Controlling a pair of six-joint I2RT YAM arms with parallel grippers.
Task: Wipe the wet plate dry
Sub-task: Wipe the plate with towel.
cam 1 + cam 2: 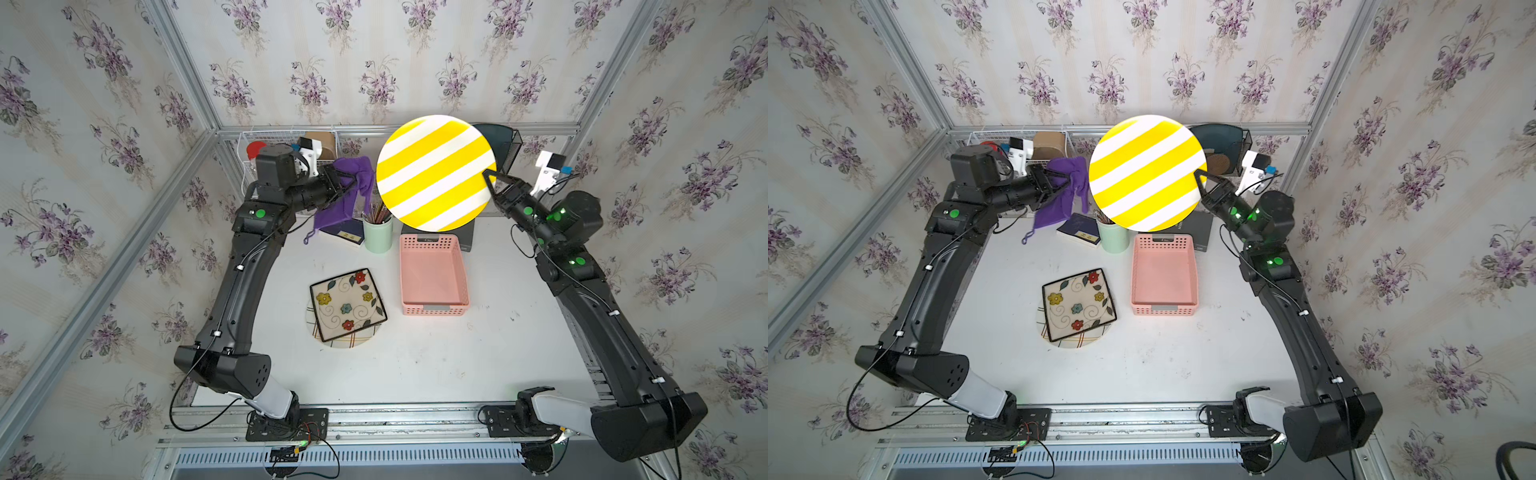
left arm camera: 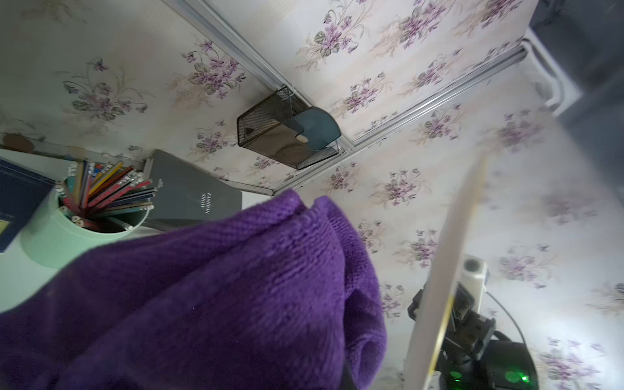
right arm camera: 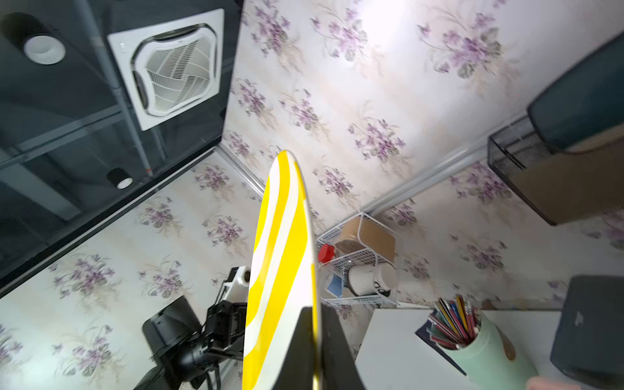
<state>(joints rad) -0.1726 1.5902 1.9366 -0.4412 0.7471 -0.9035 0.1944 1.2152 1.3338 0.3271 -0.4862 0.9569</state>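
Clearly held aloft over the far middle of the table [image 1: 415,365]: plate [image 1: 435,172], pinched at its right rim by the right gripper [image 1: 489,176], jaws shut tight on it. Just left of it, left gripper [image 1: 352,182] closed on a purple cloth [image 1: 332,212], draped beside the plate's left rim.

Seen full-face in both top views, yellow and white stripes. Seen edge-on from the right wrist, fingers [image 3: 300,351] clamped either side of the rim. Seen from the left wrist only as a pale, blurred underside [image 2: 449,270], with a gap between it and the cloth; left fingers hidden there behind the cloth.

Shown in the top views alone: floral square dish [image 1: 347,305] stacked on a round one, pink basket [image 1: 432,274] to its right. Shown from the right wrist alone: mug [image 3: 371,280] lying in the wire rack [image 3: 358,236], black lettering too small to read.

Readable from the left wrist: "FASHION SHOW" on a grey book [image 2: 199,199], beside a cup [image 2: 67,233] of pencils. Small label on the basket's far rim, unreadable
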